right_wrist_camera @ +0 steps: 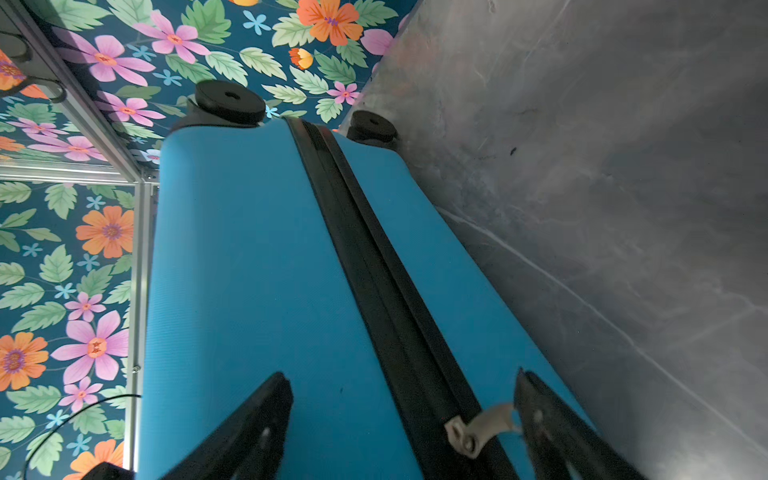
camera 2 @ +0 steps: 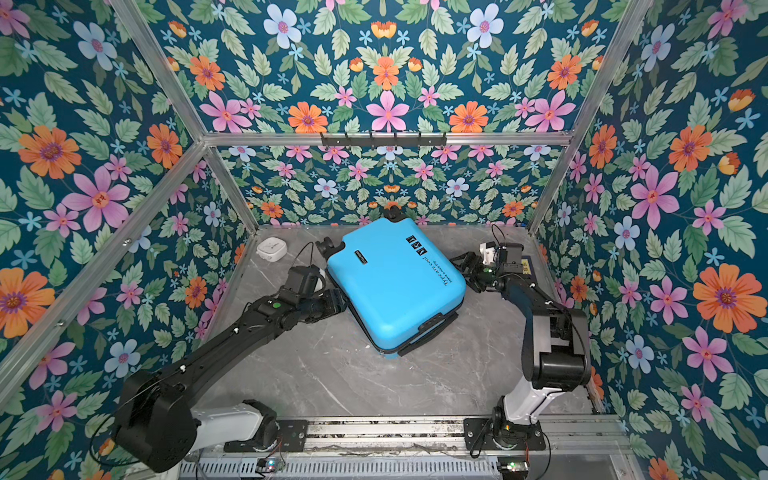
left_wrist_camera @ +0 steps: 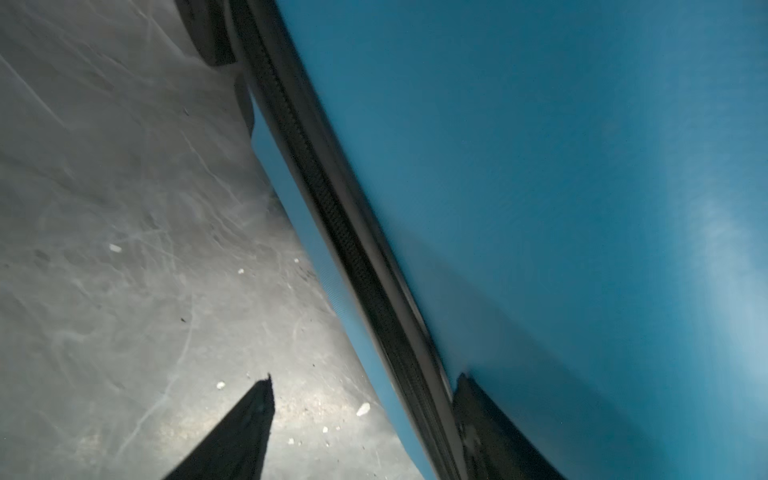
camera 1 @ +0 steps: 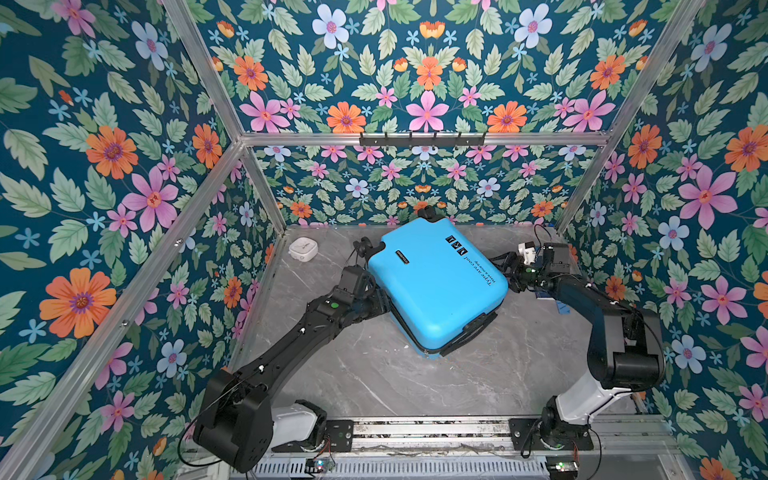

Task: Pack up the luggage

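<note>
The luggage (camera 1: pixel 436 286) (camera 2: pixel 395 282), a sky-blue hard-shell suitcase, lies flat and closed on the grey marble table (camera 1: pixel 374 374), turned at an angle. Its black wheels (right_wrist_camera: pixel 230 102) point at the back wall, and its black handle (camera 1: pixel 473 328) faces the front. My left gripper (left_wrist_camera: pixel 365 376) (camera 1: pixel 380 303) is open at the case's left side; one finger (left_wrist_camera: pixel 249 432) is over the table and the other (left_wrist_camera: pixel 490 436) is against the blue shell. My right gripper (right_wrist_camera: pixel 402 374) (camera 1: pixel 505 266) is open at the right side, astride the black zip seam (right_wrist_camera: pixel 374 270). A pale zip pull (right_wrist_camera: pixel 478 428) is close to one finger.
A small white rounded box (camera 1: pixel 303 248) sits at the table's back left corner. A dark-blue book with a yellow label (camera 2: pixel 527 266) shows partly behind the right arm. Floral walls close in the left, back and right sides. A black hook rail (camera 1: pixel 422 139) hangs on the back wall.
</note>
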You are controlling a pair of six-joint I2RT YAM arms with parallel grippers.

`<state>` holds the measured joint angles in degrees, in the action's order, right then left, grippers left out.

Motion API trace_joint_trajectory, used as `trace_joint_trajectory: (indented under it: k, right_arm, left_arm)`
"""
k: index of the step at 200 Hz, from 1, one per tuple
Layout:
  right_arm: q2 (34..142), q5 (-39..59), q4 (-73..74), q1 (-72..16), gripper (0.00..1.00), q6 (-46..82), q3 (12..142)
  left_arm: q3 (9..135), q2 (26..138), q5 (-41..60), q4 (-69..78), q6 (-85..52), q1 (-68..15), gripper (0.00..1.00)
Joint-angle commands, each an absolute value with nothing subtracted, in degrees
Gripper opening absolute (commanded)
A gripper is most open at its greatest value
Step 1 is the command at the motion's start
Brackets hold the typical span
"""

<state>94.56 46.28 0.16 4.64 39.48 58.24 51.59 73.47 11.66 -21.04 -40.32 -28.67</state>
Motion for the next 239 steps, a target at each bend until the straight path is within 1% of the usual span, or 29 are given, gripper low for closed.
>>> trace_joint_trajectory:
  k: [1,79,137,184,239]
  right_arm:
    - [91.70,49.27,-2.82,2.91,0.85,37.91,55.22]
    - [83.49,46.48,-1.91,-0.04,0.84,38.77,46.84]
    - [81.48,43.92,-3.20,-1.25,0.84,39.98,47.06]
    - [82.76,43.11,-3.70,-1.67,0.85,40.72,49.53]
    - [89.98,41.67,-4.47,-2.90,0.84,41.01,57.20]
  left_arm:
    - [53.75,75.26,16.79,-10.65,-37.41,-27.53,0.73]
    - [61.52,85.22,19.82,-9.86,-33.76,-26.03,0.73]
    - [66.72,91.74,22.02,-7.11,-32.72,-26.02,0.73]
    - [70.80,95.84,22.41,-6.09,-31.73,-25.97,0.73]
    - [78.03,102.73,22.94,-6.24,-31.55,-25.55,0.73]
